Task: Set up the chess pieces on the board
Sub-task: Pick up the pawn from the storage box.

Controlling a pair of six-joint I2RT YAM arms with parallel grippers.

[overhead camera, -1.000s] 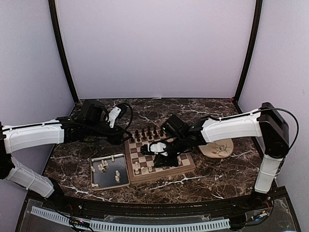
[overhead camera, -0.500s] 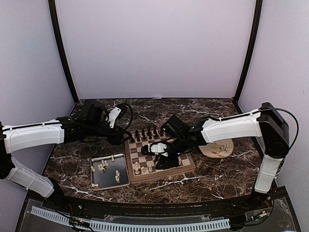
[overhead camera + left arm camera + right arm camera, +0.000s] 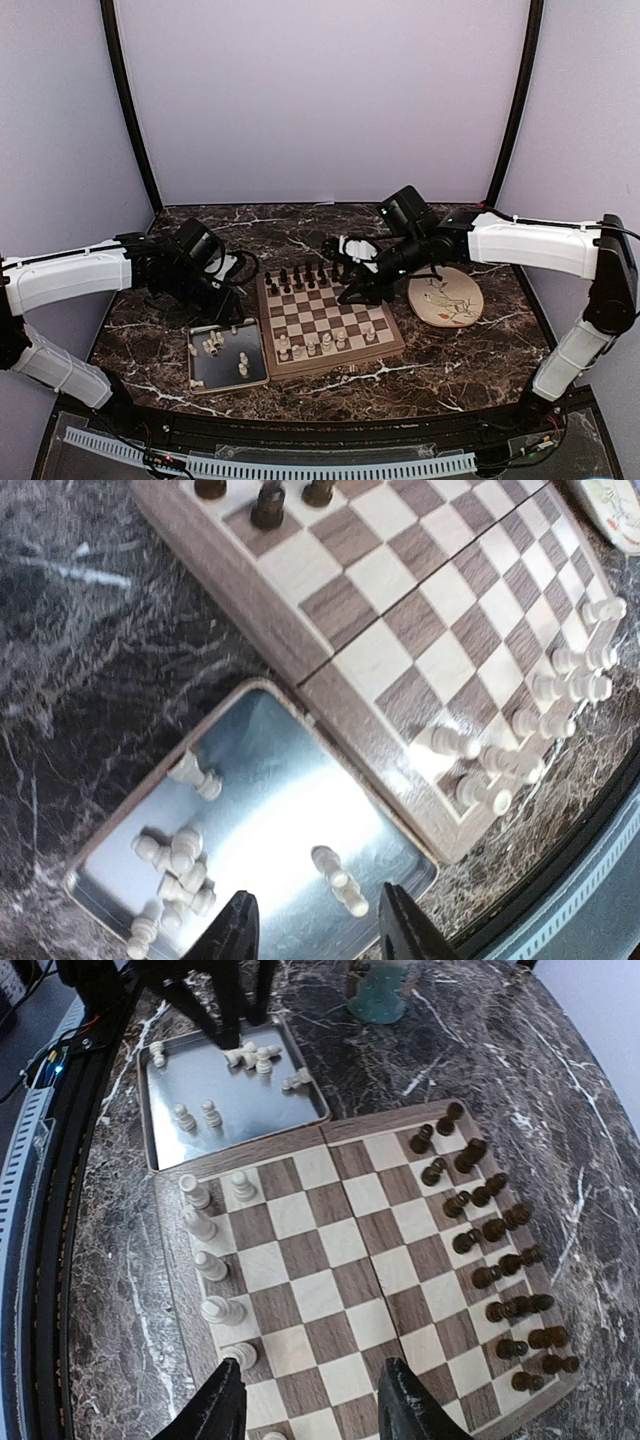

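The board (image 3: 330,318) lies mid-table, with dark chess pieces (image 3: 300,275) in rows along its far edge and cream-white pieces (image 3: 325,343) along its near edge. More white pieces (image 3: 172,865) lie in the grey tray (image 3: 270,790), and two (image 3: 340,880) stand below my left gripper (image 3: 318,935). That gripper is open and empty above the tray, near its far edge. My right gripper (image 3: 312,1410) hangs open and empty above the board's middle squares, with white pieces (image 3: 205,1260) on one side and dark pieces (image 3: 495,1260) on the other.
A round floral plate (image 3: 447,298) sits right of the board. A teal mug (image 3: 380,988) stands on the marble beyond the tray. The grey tray (image 3: 228,355) touches the board's left side. Dark posts and purple walls enclose the table.
My right gripper has opened, lifted off the near white rows and drawn back toward the far right. My left arm has swung nearer, over the tray, its jaws a little narrower.
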